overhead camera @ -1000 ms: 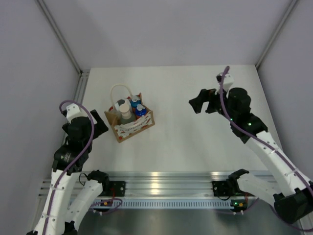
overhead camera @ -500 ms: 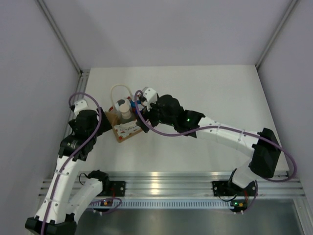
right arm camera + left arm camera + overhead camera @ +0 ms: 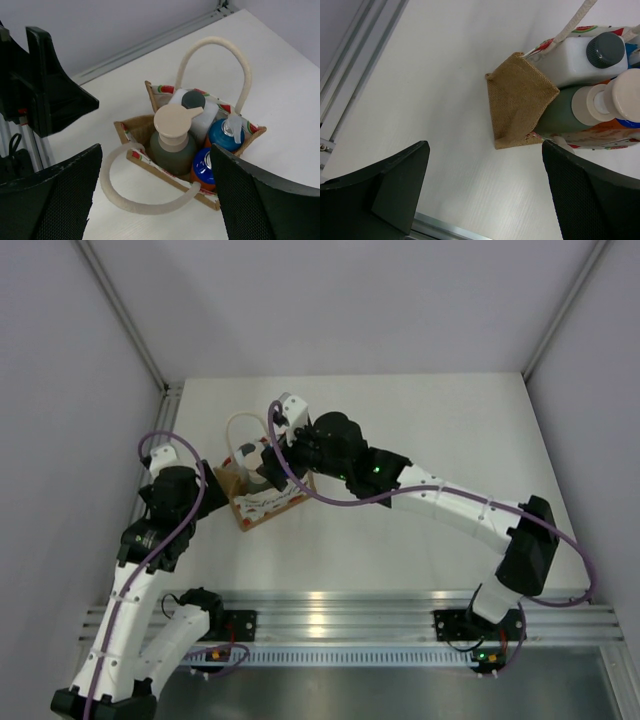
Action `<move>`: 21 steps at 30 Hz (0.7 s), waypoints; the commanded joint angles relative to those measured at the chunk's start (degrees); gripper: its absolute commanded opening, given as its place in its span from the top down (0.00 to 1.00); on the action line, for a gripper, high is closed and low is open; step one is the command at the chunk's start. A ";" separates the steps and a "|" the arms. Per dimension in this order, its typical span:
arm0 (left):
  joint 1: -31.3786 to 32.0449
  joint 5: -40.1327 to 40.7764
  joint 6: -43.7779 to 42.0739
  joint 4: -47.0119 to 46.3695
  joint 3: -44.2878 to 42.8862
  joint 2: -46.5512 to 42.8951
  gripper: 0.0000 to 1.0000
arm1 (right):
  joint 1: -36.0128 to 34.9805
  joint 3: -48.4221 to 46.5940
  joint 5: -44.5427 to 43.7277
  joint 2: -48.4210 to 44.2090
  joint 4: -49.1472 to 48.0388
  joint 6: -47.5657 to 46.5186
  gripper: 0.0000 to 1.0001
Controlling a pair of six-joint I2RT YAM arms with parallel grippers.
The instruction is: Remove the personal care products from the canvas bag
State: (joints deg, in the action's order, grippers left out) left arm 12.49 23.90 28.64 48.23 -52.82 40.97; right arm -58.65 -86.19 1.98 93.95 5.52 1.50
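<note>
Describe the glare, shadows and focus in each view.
Top view: glare on the metal rail, table evenly lit, shadows faint. Left wrist: bag sharp, fingers nearly black. Right wrist: bottles sharp, fingers dark too.

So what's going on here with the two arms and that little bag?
The robot is emptying the bag. The right gripper hovers over it with jaws open, gripping nothing yet. All four bottles sit inside: a grey-green one, a white one and two blue ones. The left gripper is open at the bag's end, holding nothing.
</note>
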 commanded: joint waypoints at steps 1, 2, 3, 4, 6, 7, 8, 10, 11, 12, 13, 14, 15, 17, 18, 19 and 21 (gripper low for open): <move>0.08 0.45 0.36 -0.94 -0.53 -0.54 0.02 | -0.32 -4.16 3.82 0.79 -3.94 0.17 0.15; -0.01 0.45 0.36 -0.86 -0.53 -0.63 0.02 | -0.32 -4.42 3.56 1.32 -4.28 0.26 0.15; -0.01 0.45 0.45 -0.85 -0.53 -0.63 0.02 | -0.32 -4.60 2.86 2.89 -4.90 0.35 0.16; -0.01 0.53 0.36 -0.85 -0.53 -0.63 0.02 | -0.32 -4.51 2.33 3.95 -6.21 0.26 0.16; 0.08 0.45 0.45 -0.85 -0.44 -0.63 0.02 | -0.32 -5.64 -0.38 6.32 -8.32 0.17 0.17; 0.08 0.45 0.45 -0.85 -0.44 -0.63 0.02 | -0.32 -6.00 -1.27 8.77 -8.77 0.09 0.19; -0.01 0.45 0.36 -0.94 -0.44 -0.63 0.02 | -0.32 -6.35 -2.23 9.92 -9.55 0.52 0.19; -0.01 0.45 0.36 -0.86 -0.44 -0.54 0.02 | -0.32 -5.83 -5.93 12.21 -13.05 1.75 0.19; 0.08 0.45 0.45 -0.85 -0.44 -0.54 0.02 | -0.32 -5.48 -6.63 12.83 -14.21 2.10 0.19; -0.01 0.45 0.36 -0.85 -0.44 -0.45 0.02 | -0.32 -4.87 -7.25 13.36 -15.09 2.54 0.19; 0.08 0.45 0.45 -0.85 -0.44 -0.45 0.02 | -0.32 -4.34 -7.16 14.06 -17.19 2.72 0.18; -0.01 0.36 0.36 -0.85 -0.44 -0.45 0.02 | -0.41 -3.81 -7.25 14.07 -18.17 3.24 0.18; 0.08 0.36 0.36 -0.94 -0.44 -0.45 0.02 | -0.41 -2.24 -7.34 14.07 -19.31 3.42 0.18; -0.01 0.09 0.27 -0.94 -0.36 -0.19 0.02 | -0.50 -0.22 -7.08 14.07 -22.12 3.86 0.18; -0.01 0.01 0.27 -1.12 -0.44 -0.02 0.02 | -0.58 0.41 -6.64 14.07 -23.00 3.95 0.18; -0.01 -0.08 0.27 -1.03 -0.44 -0.01 0.02 | -0.67 0.85 -6.55 14.15 -23.79 4.04 0.18; 0.08 -0.17 0.19 -1.03 -0.44 0.34 0.02 | -0.93 1.38 -6.55 14.94 -25.38 3.78 0.18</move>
State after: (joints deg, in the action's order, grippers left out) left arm 12.49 23.83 28.64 48.21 -52.82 41.04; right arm -58.72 -84.88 -4.10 109.36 -9.65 4.54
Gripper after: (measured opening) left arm 0.983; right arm 0.818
